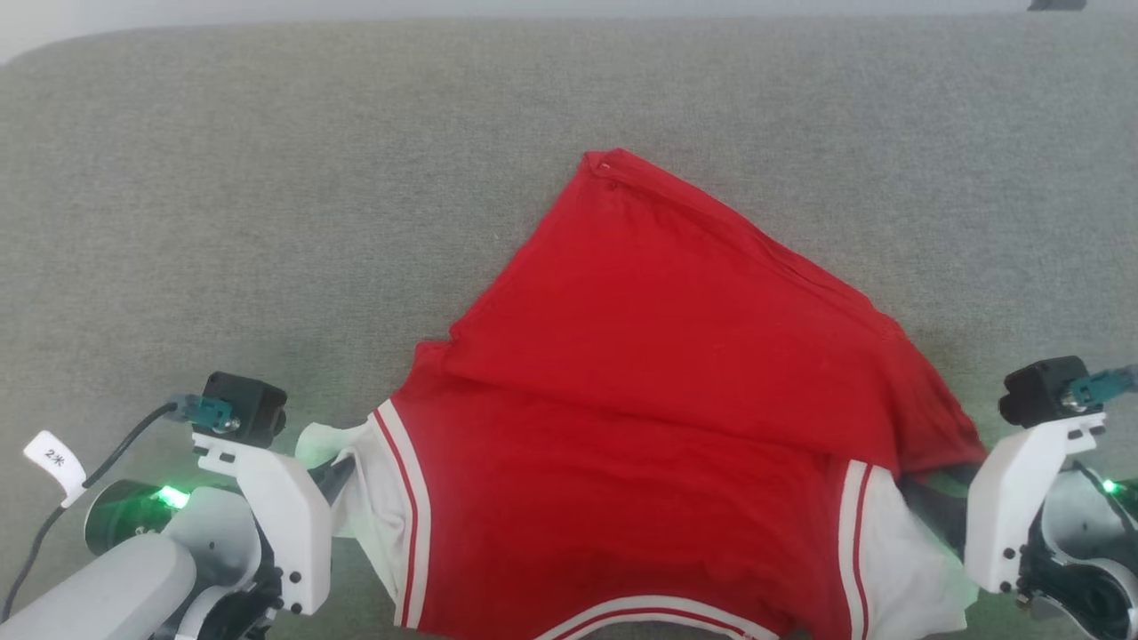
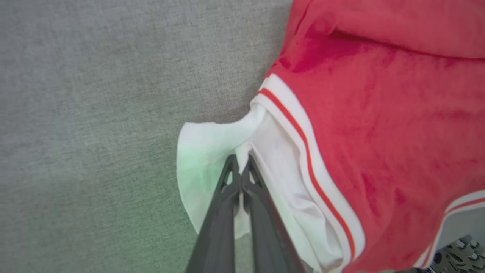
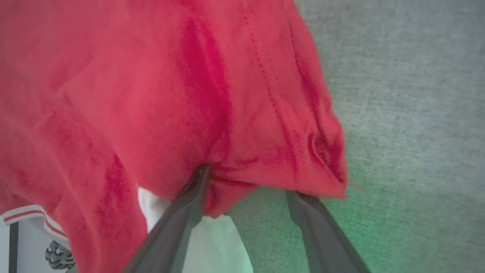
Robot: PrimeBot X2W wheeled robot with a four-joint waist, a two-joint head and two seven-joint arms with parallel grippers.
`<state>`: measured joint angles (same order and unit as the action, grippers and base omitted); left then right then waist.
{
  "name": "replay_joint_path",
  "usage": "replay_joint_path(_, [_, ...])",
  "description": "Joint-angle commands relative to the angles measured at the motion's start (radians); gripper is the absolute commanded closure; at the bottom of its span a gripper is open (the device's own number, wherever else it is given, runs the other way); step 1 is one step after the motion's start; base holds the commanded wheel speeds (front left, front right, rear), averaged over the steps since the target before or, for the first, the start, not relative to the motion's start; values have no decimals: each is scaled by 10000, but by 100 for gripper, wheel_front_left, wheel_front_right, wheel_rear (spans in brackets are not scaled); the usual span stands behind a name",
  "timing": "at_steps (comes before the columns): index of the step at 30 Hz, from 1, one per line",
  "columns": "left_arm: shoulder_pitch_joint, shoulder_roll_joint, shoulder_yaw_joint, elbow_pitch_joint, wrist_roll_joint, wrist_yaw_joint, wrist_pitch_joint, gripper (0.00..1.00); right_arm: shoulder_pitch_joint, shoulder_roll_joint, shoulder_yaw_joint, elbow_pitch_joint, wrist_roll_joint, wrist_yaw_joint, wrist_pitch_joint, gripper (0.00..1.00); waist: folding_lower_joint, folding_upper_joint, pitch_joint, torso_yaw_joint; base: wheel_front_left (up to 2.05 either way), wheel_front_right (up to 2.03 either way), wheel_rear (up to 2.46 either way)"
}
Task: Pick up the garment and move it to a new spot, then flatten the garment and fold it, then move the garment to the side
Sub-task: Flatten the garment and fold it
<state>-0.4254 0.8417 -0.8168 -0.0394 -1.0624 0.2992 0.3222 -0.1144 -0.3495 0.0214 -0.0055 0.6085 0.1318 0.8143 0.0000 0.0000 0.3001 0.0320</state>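
The garment (image 1: pixel 658 356) is a red T-shirt with white sleeves and striped trim, lying rumpled on the grey fabric surface (image 1: pixel 267 222), its lower part folded back over the body. My left gripper (image 1: pixel 342 476) is at the shirt's left side. In the left wrist view its fingers (image 2: pixel 240 163) are pinched shut on the white sleeve (image 2: pixel 212 151) of the garment (image 2: pixel 379 113). My right gripper (image 1: pixel 929 507) is at the shirt's right side. In the right wrist view it (image 3: pixel 248 182) stands open, with both fingertips tucked under the hanging red edge of the garment (image 3: pixel 151 94).
Bare grey fabric stretches to the left, right and far side of the shirt. The surface's far edge (image 1: pixel 533 22) runs along the top of the head view. A tagged cable (image 1: pixel 53 458) hangs by my left wrist. A dark perforated object (image 2: pixel 458 254) lies below the shirt's collar.
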Motion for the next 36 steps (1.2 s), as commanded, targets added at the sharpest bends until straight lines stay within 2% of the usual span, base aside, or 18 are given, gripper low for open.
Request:
replay_joint_path(1, [155, 43, 12, -14, -57, 33, -67, 100, 128, -56, -131, -76, -20, -19, -75, 0, 0, 0, -87, -5, 0, 0, 0])
replay_joint_path(11, [342, 83, -23, -183, -95, 153, -126, 100, -133, -64, -521, -2156, -302, -9, -280, 0, 0, 0, -284, 87, 0, 0, 0])
replay_joint_path(17, [137, -102, -129, -240, 59, 82, -85, 100, -1256, -247, -159, -2232, -264, -9, -542, 0, 0, 0, -238, 406, 0, 0, 0])
replay_joint_path(23, [-178, -407, -275, -138, 216, -90, -29, 100, -3027, -748, 799, -1135, -339, -9, -898, 0, 0, 0, -16, 1050, 0, 0, 0])
replay_joint_path(30, [-667, -1043, -565, 217, 482, -462, -38, 100, -5244, -911, 2200, 1149, 121, -11, -1235, 0, 0, 0, 355, 2068, 0, 0, 0])
replay_joint_path(31, [-667, -1043, -565, 217, 482, -462, -38, 100, -5244, -911, 2200, 1149, 121, -11, -1235, 0, 0, 0, 355, 2068, 0, 0, 0])
replay_joint_path(36, [-998, -1509, -723, 578, 555, -759, -101, 100, -6663, -1063, 3292, 2984, 277, -9, -1247, 0, 0, 0, 636, 2767, 0, 0, 0])
